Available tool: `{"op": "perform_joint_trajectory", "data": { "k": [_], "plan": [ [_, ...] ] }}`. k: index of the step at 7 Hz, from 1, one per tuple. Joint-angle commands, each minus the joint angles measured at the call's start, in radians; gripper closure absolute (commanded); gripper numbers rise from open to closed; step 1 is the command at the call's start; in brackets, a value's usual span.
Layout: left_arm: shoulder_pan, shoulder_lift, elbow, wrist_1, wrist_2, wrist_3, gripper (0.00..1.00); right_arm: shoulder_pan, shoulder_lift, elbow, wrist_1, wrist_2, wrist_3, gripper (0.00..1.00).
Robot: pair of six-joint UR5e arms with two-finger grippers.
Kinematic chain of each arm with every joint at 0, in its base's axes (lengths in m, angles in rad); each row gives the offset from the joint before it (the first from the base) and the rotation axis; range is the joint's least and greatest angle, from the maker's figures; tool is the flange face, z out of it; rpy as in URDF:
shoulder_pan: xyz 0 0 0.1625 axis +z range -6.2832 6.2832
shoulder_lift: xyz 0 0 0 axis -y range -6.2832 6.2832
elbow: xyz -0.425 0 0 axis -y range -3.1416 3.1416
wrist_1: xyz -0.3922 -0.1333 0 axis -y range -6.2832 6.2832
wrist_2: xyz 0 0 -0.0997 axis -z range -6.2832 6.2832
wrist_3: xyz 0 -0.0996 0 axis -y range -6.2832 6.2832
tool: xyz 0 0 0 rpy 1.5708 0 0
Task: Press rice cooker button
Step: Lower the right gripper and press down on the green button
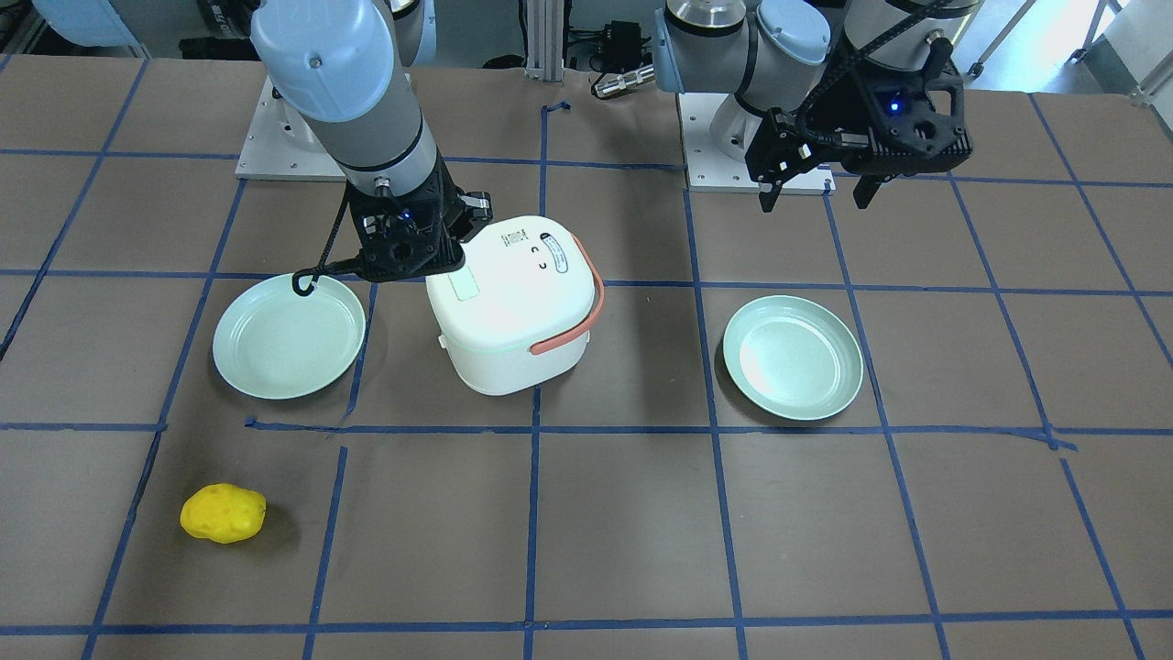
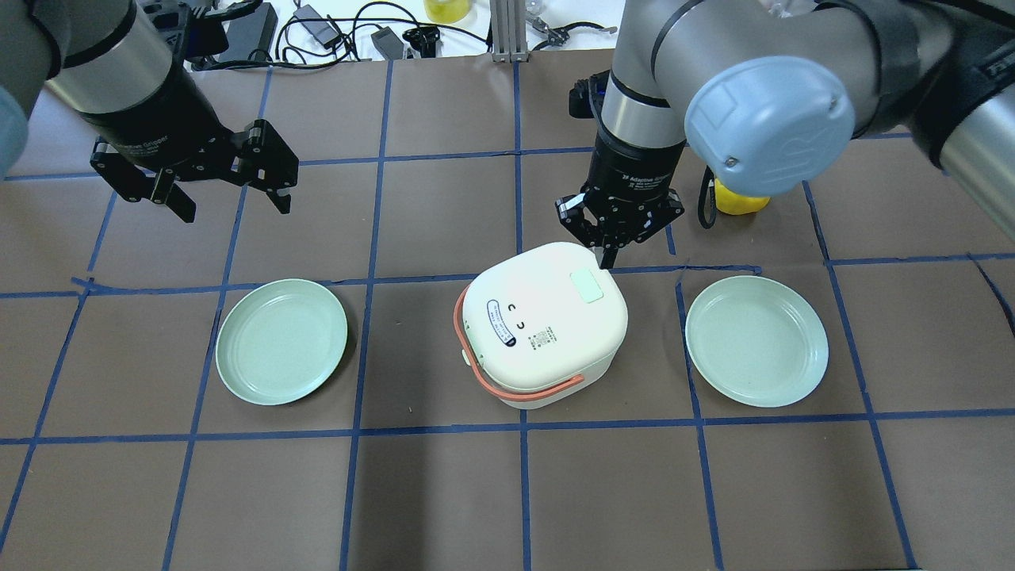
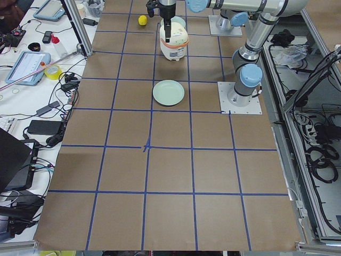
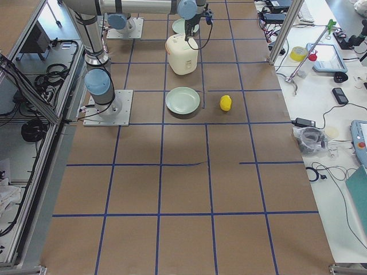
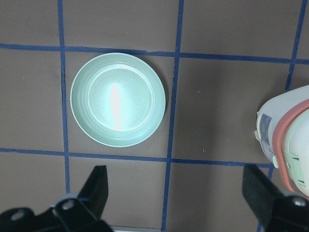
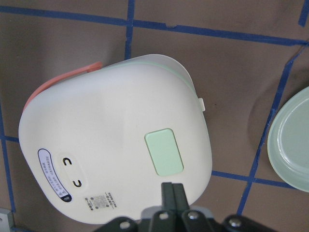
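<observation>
right claw (image 2: 607, 255) at cooker's (image 2: 547, 333) button (image 2: 587, 284) end

white rice cooker (image 2: 547, 329), coral handle (image 2: 539, 389), green button (image 2: 587, 285).

- yellow lump (image 2: 741, 205): overhead view, mostly behind the right arm (image 2: 767, 119); only its lower part shows.
- cooker (image 5: 288, 140): left wrist view, cut by the right edge; one corner visible.
- plate (image 6: 293, 140): right wrist view, cut by the right edge.
- right tool (image 6: 172, 189): same view, only fingertips show at the bottom edge; contact with the cooker, cannot tell.
- side views: right tool tiny, fingers unreadable.
</observation>
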Motion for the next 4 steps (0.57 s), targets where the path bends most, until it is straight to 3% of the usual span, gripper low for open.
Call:
{"op": "perform_joint_trajectory", "data": {
  "k": [1, 4],
  "plan": [
    [0.0, -0.002, 0.0, 0.0, 0.0, 0.0, 0.0, 0.006, 0.005, 0.068, -0.071, 0.002, 0.001, 1.0],
    [0.0, 0.0, 0.0, 0.0, 0.0, 0.0, 0.0, 0.006, 0.016, 0.073, -0.082, 0.001, -0.002, 1.0]
  ]
}}
